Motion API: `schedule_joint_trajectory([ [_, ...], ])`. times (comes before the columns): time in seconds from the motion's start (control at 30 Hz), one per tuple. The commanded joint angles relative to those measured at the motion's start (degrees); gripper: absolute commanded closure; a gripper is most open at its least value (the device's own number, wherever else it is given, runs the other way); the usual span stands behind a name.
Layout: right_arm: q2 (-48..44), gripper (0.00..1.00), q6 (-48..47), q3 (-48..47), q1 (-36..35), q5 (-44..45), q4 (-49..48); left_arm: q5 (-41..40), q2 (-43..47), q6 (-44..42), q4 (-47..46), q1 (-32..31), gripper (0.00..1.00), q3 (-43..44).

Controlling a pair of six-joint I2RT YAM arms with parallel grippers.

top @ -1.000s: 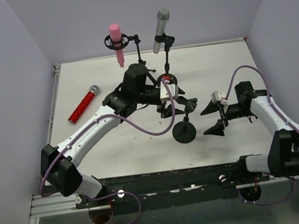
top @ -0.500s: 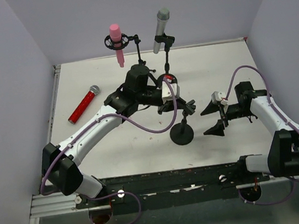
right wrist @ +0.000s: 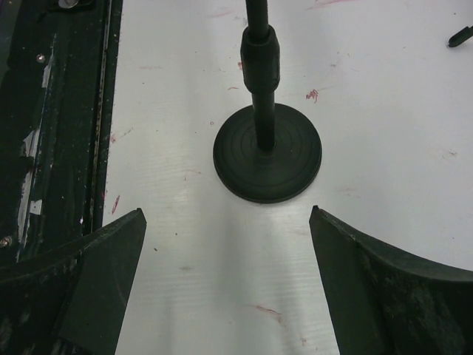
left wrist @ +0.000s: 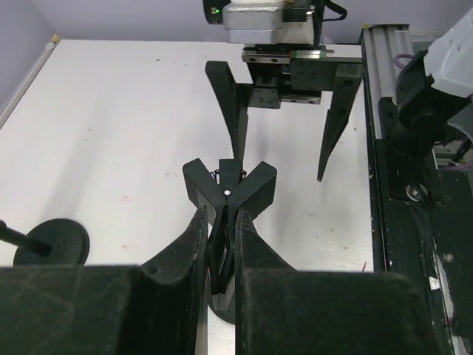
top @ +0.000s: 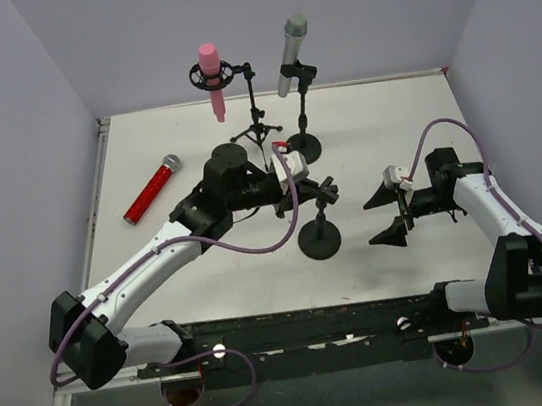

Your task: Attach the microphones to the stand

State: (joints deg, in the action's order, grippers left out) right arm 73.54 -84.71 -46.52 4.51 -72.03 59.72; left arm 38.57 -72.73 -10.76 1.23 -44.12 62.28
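Left gripper (left wrist: pixel 220 216) pinches the clip (left wrist: pixel 229 181) of the empty stand (top: pixel 319 240), right gripper (top: pixel 390 211) spread beside it; next, likely fetching the red microphone (top: pixel 152 189) left of it.

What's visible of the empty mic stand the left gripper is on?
The stand is matte black: a round ribbed base, a thin pole with a collar, and a spring clip on top, its ridged wings spread in a V, holding no microphone. It stands roughly upright, base seemingly flat on the white table. The left gripper is shut on the clip's neck; nothing else touches it.
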Motion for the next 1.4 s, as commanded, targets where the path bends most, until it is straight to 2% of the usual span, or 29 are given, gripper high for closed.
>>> schedule_joint_trajectory([
  [0.0, 0.5, 0.00, -0.5, -1.4, 0.2, 0.4, 0.8, -6.0, -1.8, 3.0, -2.5, -0.2, 0.95, 2.6],
  [0.23, 0.6, 0.00, 0.0, -1.2, 0.3, 0.7, 0.5, -8.8, -5.9, 4.3, 1.7, 0.2, 0.94, 7.4],
  [0.3, 0.6, 0.00, 0.1, -1.3, 0.2, 0.8, 0.6, -8.8, -5.8, 4.7, 1.4, 0.3, 0.92, 7.4],
  [0.4, 0.5, 0.00, 0.1, -1.4, 0.3, 0.8, 0.7, -8.7, -5.1, 6.2, 1.4, 0.8, 0.76, 7.5],
  [0.57, 0.3, 0.00, 0.9, -2.4, 0.3, 0.7, 0.7, -7.9, -2.7, 9.9, -0.3, 1.7, 0.32, 7.0],
  [0.67, 0.1, 0.00, 1.6, -3.5, 0.3, 0.8, 0.7, -7.7, -0.3, 12.1, -2.3, 2.5, 0.17, 6.4],
  [0.77, -0.3, 0.00, 6.0, -5.7, 0.2, 2.4, -1.0, -7.5, 3.1, 12.9, -2.4, 3.8, 0.08, 5.8],
  [0.83, -0.8, 0.00, 12.2, -7.3, 0.2, 3.5, -4.3, -7.5, 6.4, 14.0, -2.6, 5.4, 0.04, 3.8],
  [0.97, -0.1, 0.00, 32.6, -11.2, 0.2, 3.8, -12.8, -7.5, 15.3, 18.0, -1.9, 12.0, 0.01, -3.5],
  [1.1, 2.0, 0.00, 36.6, -11.8, 0.2, -0.5, -13.0, -9.0, 20.5, 19.7, 5.0, 24.3, 0.01, -8.4],
  [1.2, 0.6, 0.00, 38.6, -8.6, 1.0, 1.9, -16.9, -11.8, 18.7, 20.8, 12.1, 34.5, 0.01, -7.7],
  [1.23, -0.1, 0.00, 42.0, -7.5, 1.0, 3.8, -20.2, -14.1, 16.2, 20.1, 14.6, 37.2, 0.01, -6.6],
  [1.3, -1.9, 0.00, 49.1, -4.5, 1.4, 5.0, -26.2, -20.8, 11.0, 17.1, 19.8, 39.9, 0.01, -3.1],
  [1.37, -3.4, 0.00, 50.7, -3.0, 1.7, 5.4, -28.6, -26.9, 4.3, 13.9, 24.0, 41.6, 0.01, 1.2],
])
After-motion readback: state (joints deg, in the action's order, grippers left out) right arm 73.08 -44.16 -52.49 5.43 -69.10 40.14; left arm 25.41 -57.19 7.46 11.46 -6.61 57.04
